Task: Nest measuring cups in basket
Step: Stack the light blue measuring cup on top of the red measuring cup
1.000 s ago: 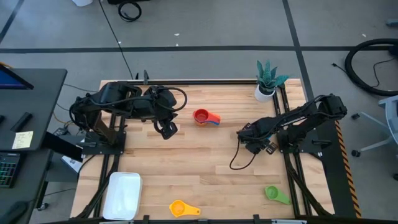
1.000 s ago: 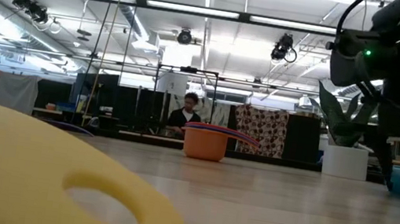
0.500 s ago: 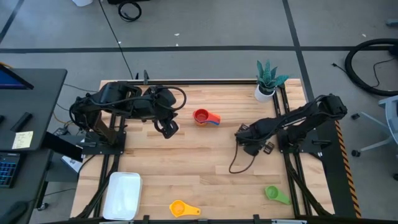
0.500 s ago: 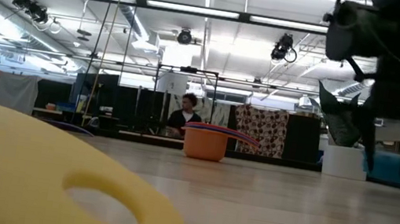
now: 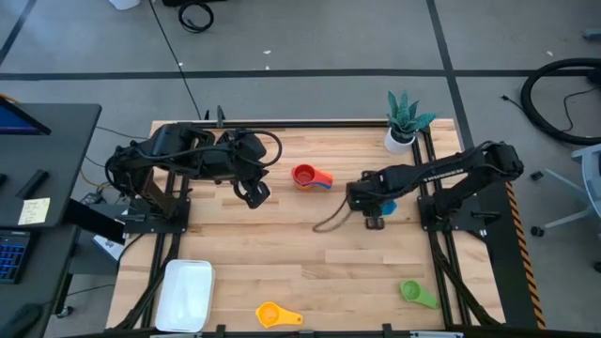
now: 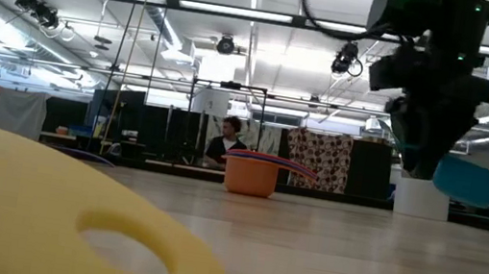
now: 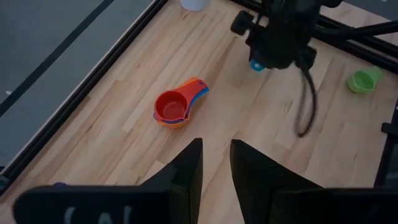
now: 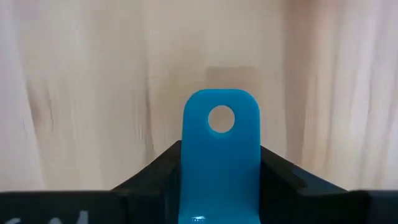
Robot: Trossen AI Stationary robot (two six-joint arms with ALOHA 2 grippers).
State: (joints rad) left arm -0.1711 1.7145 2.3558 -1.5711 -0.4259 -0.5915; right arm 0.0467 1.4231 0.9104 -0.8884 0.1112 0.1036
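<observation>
Light blue measuring cup [image 8: 220, 155] gripped by its flat handle between the right gripper's [image 5: 374, 199] fingers [image 8: 155, 171], the handle's rounded end with its hanging hole poking out past them; raised clear of the surface [image 5: 282, 244] in the low view, near the middle of the wood towards 3 o'clock. Just beside it at 9 o'clock in the high view, a nested stack [image 5: 308, 176] — red cup on top, orange under it, a blue handle showing at the bottom edge — sitting upright, handles fanned towards 3 o'clock. Green cup [image 5: 416, 293] alone near the 5 o'clock corner, yellow cup [image 5: 275, 314] at the 6 o'clock edge and looming large in the low view. White basket [image 5: 186, 293], a shallow rounded tray, at the 7 o'clock corner, well apart from every cup.

Right arm stretched out long and low from its base at 3 o'clock, wrist over the surface, a loose cable drooping below. Left gripper [image 5: 254, 192] held over the surface at about 10 o'clock, arm folded near its base, fingers [image 7: 186, 177] a narrow gap apart — holding nothing, pointed towards the stack.

Potted plant [image 5: 404, 120] at the 1 o'clock corner.
</observation>
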